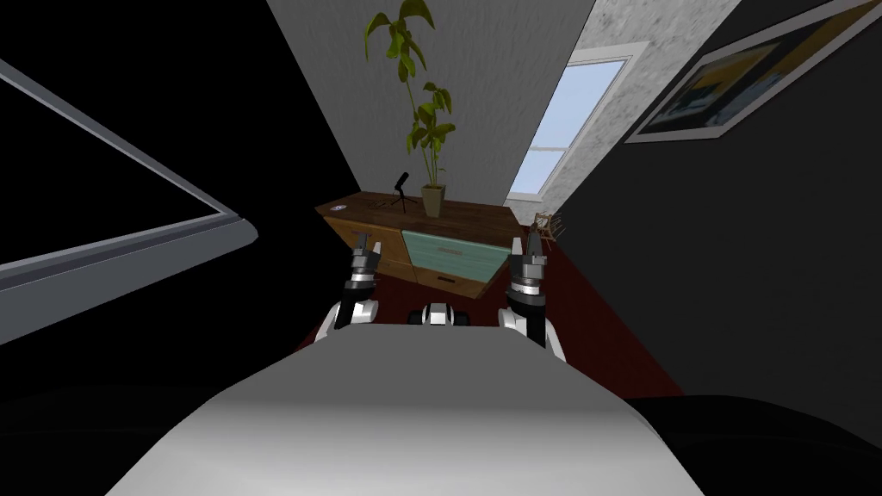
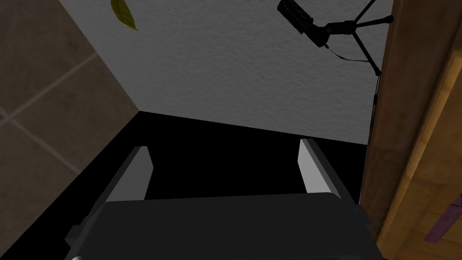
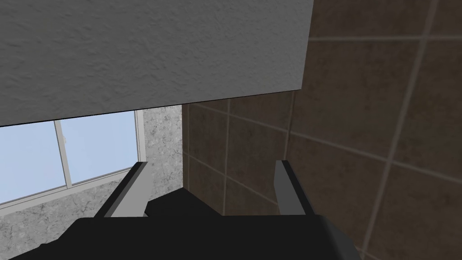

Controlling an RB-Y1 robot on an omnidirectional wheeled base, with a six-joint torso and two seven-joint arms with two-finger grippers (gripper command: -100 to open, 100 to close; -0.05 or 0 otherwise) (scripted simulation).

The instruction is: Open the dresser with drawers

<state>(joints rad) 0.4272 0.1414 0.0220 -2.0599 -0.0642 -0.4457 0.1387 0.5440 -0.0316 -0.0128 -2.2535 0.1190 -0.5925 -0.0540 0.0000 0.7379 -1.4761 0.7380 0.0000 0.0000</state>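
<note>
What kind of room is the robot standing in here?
Probably a lived-in room of a house, perhaps a living room or bedroom. A wooden dresser with drawers stands against the wall, a potted plant sits on its top, and a framed picture and a window are on the walls.

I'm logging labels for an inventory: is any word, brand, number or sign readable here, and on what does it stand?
No text can be read in any view.
Small round item on top of the dresser: it has a pale mark, too small to read.
Framed picture on the wall: yellow and blue patches, no letters visible.
Teal drawer front: no label or number visible.
</note>
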